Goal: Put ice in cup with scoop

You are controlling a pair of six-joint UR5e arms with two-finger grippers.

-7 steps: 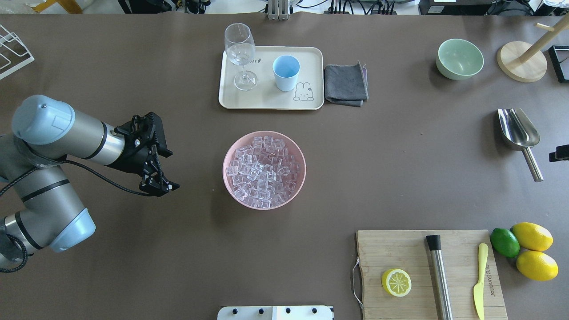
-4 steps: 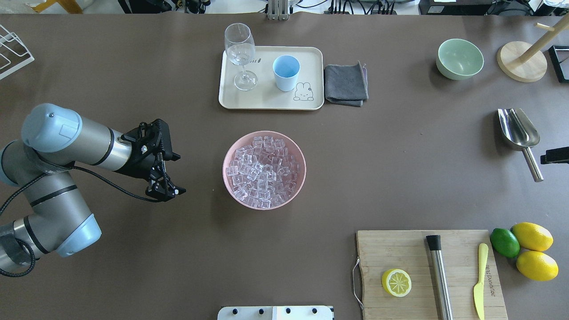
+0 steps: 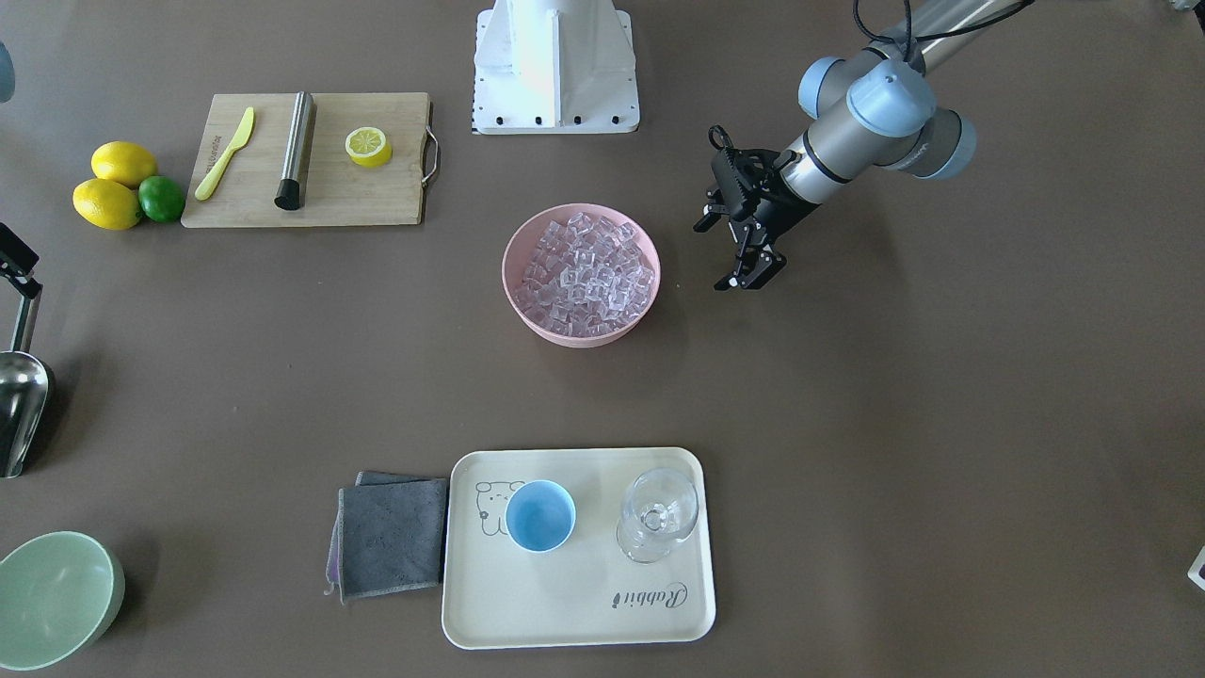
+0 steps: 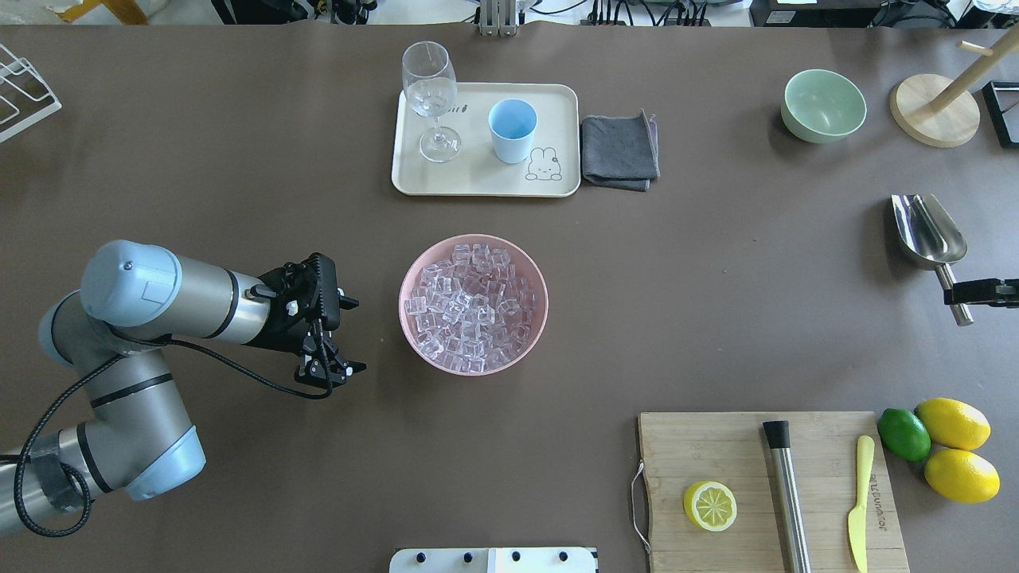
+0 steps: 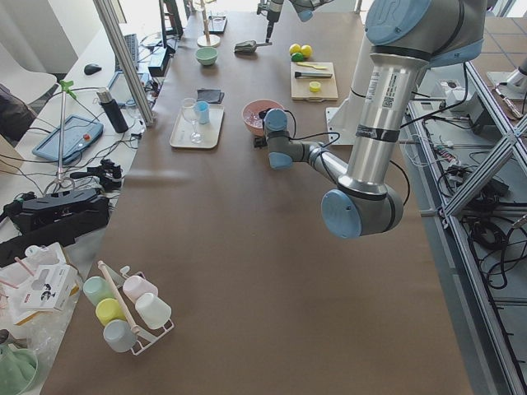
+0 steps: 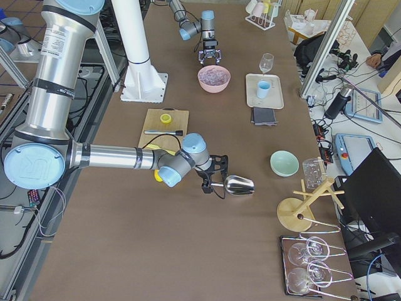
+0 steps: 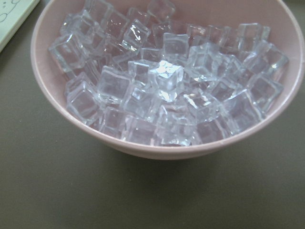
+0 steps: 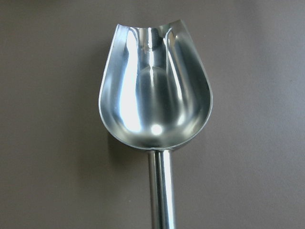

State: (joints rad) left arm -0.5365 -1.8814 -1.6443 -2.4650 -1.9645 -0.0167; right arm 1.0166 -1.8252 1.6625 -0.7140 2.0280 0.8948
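Note:
The ice (image 4: 471, 306) fills a pink bowl (image 4: 401, 306) at mid-table and also fills the left wrist view (image 7: 162, 90). The light-blue cup (image 4: 511, 127) stands empty on a cream tray (image 4: 478, 181). The steel scoop (image 4: 927, 231) lies on the table at the far right, its handle toward the robot; the right wrist view (image 8: 155, 100) shows its bowl empty. My left gripper (image 4: 330, 374) is open and empty, just left of the pink bowl. My right gripper (image 4: 975, 293) reaches in from the right edge over the scoop's handle, and looks open.
A stemmed glass (image 4: 430, 95) stands on the tray beside the cup, and a grey cloth (image 4: 619, 151) lies right of it. A green bowl (image 4: 824, 103) and a wooden stand (image 4: 935, 111) are at the back right. A cutting board (image 4: 764, 493) holds a lemon half, steel rod and knife.
My left arm has swung right and nearer, bringing its gripper close to the pink bowl. My right gripper has moved down toward the scoop's handle.

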